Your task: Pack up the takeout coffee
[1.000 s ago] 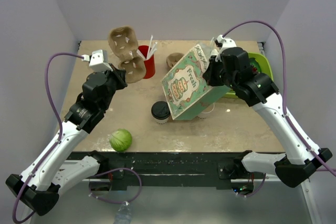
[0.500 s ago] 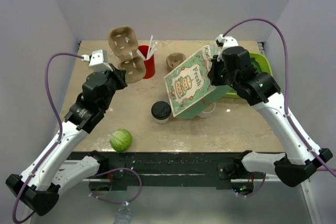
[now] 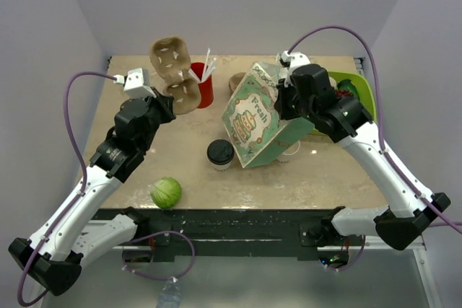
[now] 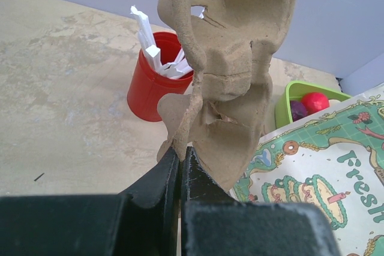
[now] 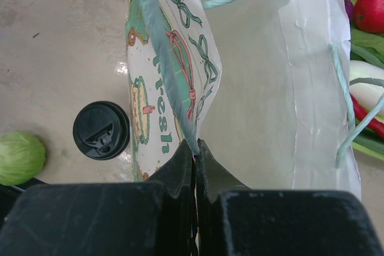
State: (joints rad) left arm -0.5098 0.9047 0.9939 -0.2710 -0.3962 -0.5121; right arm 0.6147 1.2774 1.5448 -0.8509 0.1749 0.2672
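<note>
Location of takeout coffee [image 3: 221, 154], small white paper cup with round black plastic lid: upright on beige tabletop [image 3: 180, 160], just beside green-printed paper bag [image 3: 253, 117]. Lay nearward and leftward of right end effector [image 5: 195, 146], the nearer one, found pinching bag rim. Found left end effector [image 4: 181, 151] pinching brown moulded-pulp cup carrier [image 4: 234, 70].

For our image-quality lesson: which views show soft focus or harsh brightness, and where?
Top external: evenly lit, small glare spots on the tabletop. Left wrist: the left tool is dark and soft-edged, the cup carrier crisp. Right wrist: the bag is bright white inside, the right tool dark.
</note>
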